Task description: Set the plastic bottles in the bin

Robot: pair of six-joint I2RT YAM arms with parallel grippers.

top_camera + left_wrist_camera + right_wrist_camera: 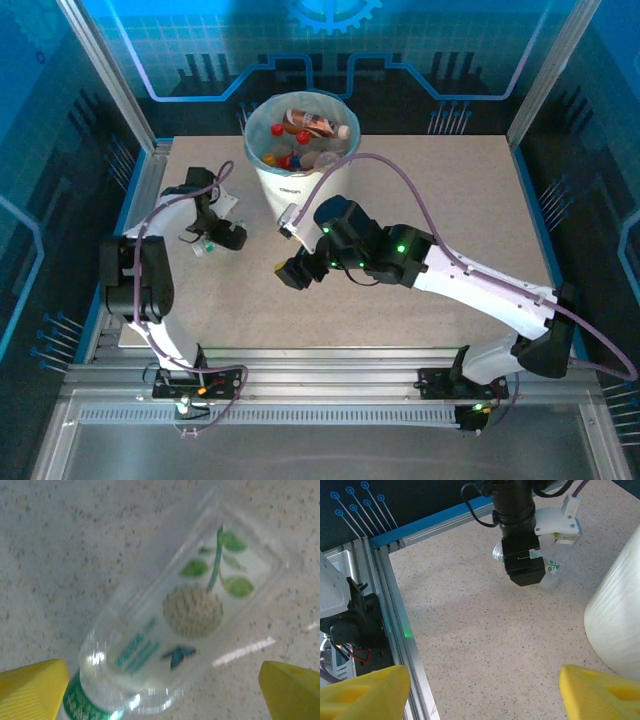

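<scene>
Clear squarish plastic bottle (190,615) w/ leaf label lies on speckled tabletop (60,555).

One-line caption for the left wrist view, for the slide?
Left gripper open, yellow fingertips either side of a clear plastic bottle with a green leaf-print label lying on the speckled beige table.

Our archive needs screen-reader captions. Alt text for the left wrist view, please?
A clear plastic bottle with a leaf-printed label lies on its side on the speckled table, between the left gripper's wide-open yellow fingertips.
</scene>
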